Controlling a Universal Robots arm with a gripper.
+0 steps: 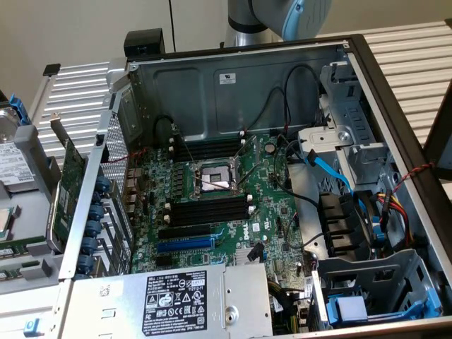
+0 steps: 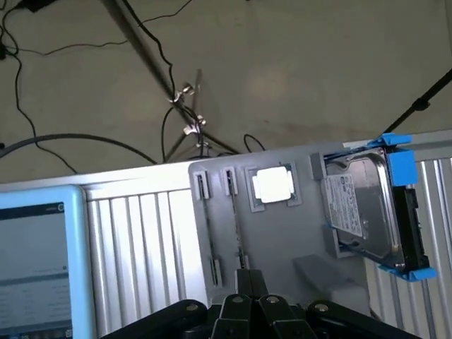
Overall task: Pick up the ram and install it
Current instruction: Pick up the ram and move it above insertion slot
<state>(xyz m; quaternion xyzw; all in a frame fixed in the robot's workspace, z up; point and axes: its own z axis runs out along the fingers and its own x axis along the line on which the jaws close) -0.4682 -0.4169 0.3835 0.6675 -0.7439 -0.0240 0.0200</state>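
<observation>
The ram [image 2: 237, 236] stands on edge as a thin dark strip in a narrow holder of the grey parts tray [image 2: 282, 240], in the holder nearest the CPU chip. In the exterior view it is a green strip [image 1: 21, 248] at the far left edge. My gripper [image 2: 251, 282] hangs above the tray close to the ram's end, its black fingers drawn together with nothing between them. The black memory slots with white clips [image 1: 210, 209] lie on the motherboard inside the open case, with a second bank [image 1: 208, 148] behind the CPU socket.
A hard drive in a blue bracket [image 2: 371, 212] and a CPU chip [image 2: 272, 185] share the tray. A green expansion card [image 1: 67, 187] stands upright in the tray, beside the case. The arm's joint [image 1: 282, 18] rises behind the case. A screen [image 2: 35, 261] and floor cables sit nearby.
</observation>
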